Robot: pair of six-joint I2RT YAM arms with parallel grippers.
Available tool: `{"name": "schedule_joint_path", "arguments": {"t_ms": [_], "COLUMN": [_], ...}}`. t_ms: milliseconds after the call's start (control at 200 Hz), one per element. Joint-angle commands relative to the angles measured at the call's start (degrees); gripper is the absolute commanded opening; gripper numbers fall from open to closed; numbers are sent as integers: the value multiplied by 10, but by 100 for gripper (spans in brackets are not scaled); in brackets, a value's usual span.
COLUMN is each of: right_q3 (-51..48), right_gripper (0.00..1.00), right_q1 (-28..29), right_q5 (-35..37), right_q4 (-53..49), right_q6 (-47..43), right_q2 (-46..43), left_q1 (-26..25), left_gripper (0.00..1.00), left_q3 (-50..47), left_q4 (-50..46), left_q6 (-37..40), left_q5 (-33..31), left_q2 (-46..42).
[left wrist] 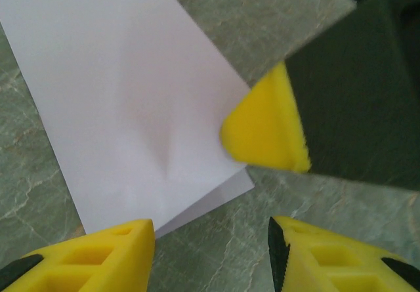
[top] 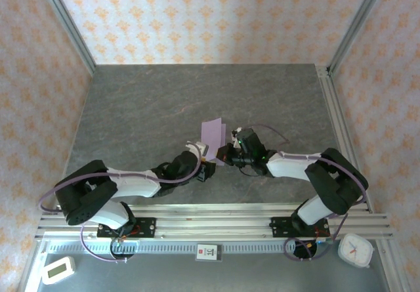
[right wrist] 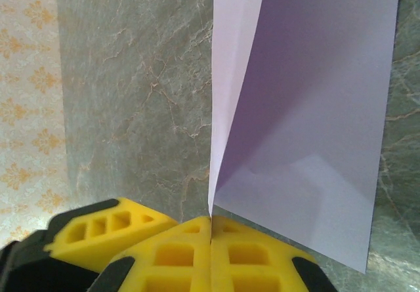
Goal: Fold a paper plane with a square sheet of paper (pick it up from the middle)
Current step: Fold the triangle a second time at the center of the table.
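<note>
Two grippers meet over the middle of the grey marbled table, well apart from its edges and corners, and a lilac sheet of paper lies between their tips.

From the right wrist, the right gripper has its yellow fingers pressed flat together, clamped on the paper's edge. The sheet of paper is doubled over, and its two layers fan apart from the pinch point. One layer stands up as a thin pale strip, and the other spreads wider and looks darker in shade.

From the left wrist, the left gripper has its jaws apart and holds nothing. Its two yellow fingers sit either side of a stretch of bare table, just short of the paper's nearest corner. The sheet shows a faint crease near that corner, and a sliver of the lower layer peeks out along the edge. One yellow fingertip of the right gripper sits on the sheet's side edge, with the gripper's black body behind it.

From above, the left gripper and the right gripper sit close beside each other at the sheet's near edge.
</note>
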Motion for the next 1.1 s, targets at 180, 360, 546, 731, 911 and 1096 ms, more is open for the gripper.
{"name": "schedule_joint_path", "arguments": {"t_ms": [180,360,546,731,911,1096], "right_q3": [12,7,5,17,16,81], "right_gripper": [0,0,0,36,42,40], "right_q1": [1,3,2,-7,-70,-99], "right_q5": [8,7,6,8,28,25], "right_q4": [-13,-12,-11,-46,-112,-139], "right_q6": [3,4,4,-18,-50,-95], "right_q2": [-14,-14,-16,-38,-116,-82], "left_q1": [-25,-25,-26,-26,-25,-25], "left_gripper": [51,51,39,11,0,0], "left_q3": [37,45,56,58,56,39], "left_q4": [2,16,24,36,38,48], "left_q6": [59,66,81,96,96,92], "left_q5": [-94,-113,-112,-94,-73,-30], "left_q2": [73,85,95,105,107,97]}}
